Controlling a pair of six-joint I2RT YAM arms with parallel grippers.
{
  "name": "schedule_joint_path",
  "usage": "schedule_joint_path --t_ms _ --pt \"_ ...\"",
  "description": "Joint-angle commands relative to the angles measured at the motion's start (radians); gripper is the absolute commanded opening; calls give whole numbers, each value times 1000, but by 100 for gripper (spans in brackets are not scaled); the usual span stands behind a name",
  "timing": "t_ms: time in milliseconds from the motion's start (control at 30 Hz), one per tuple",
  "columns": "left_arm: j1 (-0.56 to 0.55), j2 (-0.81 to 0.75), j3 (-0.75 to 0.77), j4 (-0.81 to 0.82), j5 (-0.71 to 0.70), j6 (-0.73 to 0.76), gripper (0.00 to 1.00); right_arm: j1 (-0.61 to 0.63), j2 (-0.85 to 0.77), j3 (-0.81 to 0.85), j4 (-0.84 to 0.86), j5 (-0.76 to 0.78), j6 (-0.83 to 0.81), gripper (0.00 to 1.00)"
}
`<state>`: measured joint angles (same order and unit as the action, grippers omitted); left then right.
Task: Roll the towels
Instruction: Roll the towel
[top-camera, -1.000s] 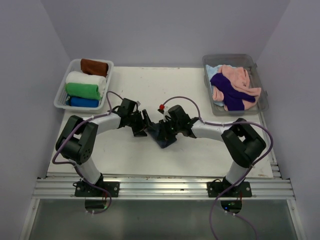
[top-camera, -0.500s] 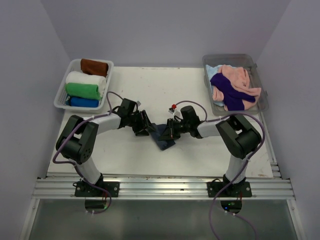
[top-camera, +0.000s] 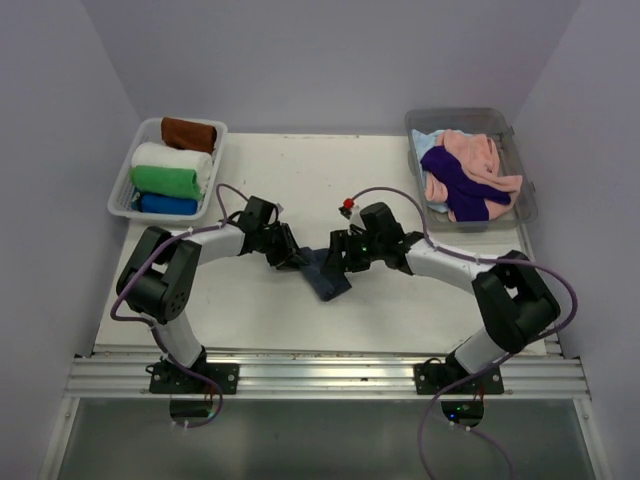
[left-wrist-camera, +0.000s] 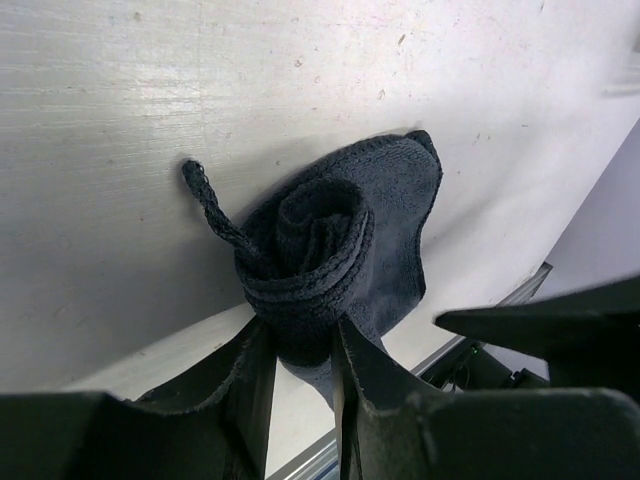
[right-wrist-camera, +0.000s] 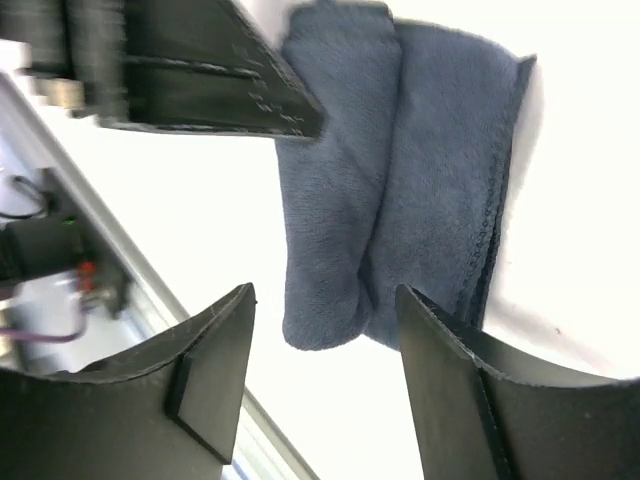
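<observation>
Two grippers meet over one dark grey-blue towel (top-camera: 328, 278) at the middle of the table (top-camera: 300, 170). The left gripper (top-camera: 289, 256), the nearer one, pinches the towel's rolled end between narrow-set jaws; that end lies at about 4 o'clock from it in the top view and shows a tight spiral with a loose hem corner sticking out. The roll's long axis runs roughly from 11 to 5 o'clock with an unrolled flap flat beside it on the right arm's side, and the right gripper (top-camera: 343, 258) hovers just above that flap, jaws wide, holding nothing.
</observation>
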<state>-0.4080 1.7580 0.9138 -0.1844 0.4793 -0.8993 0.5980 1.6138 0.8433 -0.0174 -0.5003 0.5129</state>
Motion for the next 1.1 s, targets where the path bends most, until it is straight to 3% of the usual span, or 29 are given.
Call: schedule_joint_path --t_ms 0,33,133,333,633,833,933,1067 --pt "1 -22 28 -26 -19 -9 30 94 -110 83 -206 256 -141 63" --pt "0 -23 28 -26 -21 -12 30 126 -121 114 -229 382 -160 63" --pt "0 -25 20 -24 -24 -15 29 245 -124 168 -283 547 -215 63" --pt "-2 -11 30 -30 -22 -10 29 403 -30 255 -326 701 -301 63" --pt "0 -3 40 -35 -22 -13 29 480 93 293 -297 862 -327 60" --pt "0 -3 46 -46 -22 -10 29 491 150 283 -260 939 -306 42" --pt "-2 -3 45 -46 -21 -9 29 491 181 290 -265 954 -297 41" --pt "-2 -11 43 -47 -21 -10 30 491 184 277 -248 959 -272 21"
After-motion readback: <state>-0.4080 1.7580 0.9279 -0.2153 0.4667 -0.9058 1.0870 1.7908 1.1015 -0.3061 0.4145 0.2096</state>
